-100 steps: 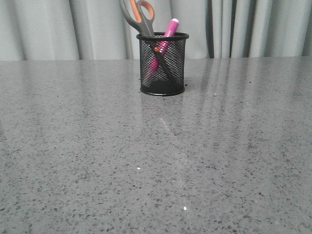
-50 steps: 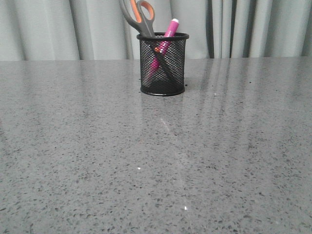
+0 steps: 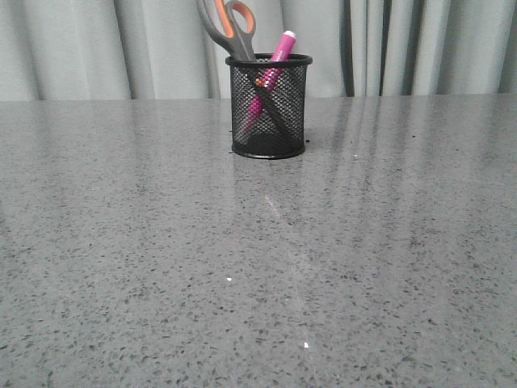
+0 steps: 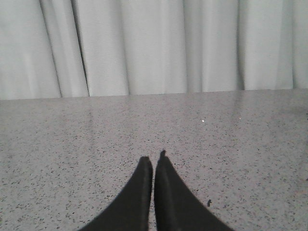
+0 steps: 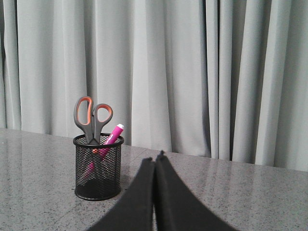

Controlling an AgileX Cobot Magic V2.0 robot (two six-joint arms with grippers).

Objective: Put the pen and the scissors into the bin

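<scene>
no movement | scissors (image 3: 229, 28) handles-up, pen (image 3: 275, 63) leaning right | bin (image 3: 269, 105)

Grey speckled stone-look worktop (image 3: 258, 259): glossy, dark flecks throughout, few tiny white glints toward near edge. Faint vertical streaks of reflection across far half, strongest right of centre. Pale grey-green pleated fabric curtain (image 3: 73, 48): hangs along far edge of worktop, spans full width, deep vertical folds with darker shadow lines. Same curtain fills background in both wrist views, meeting worktop at straight line.
</scene>
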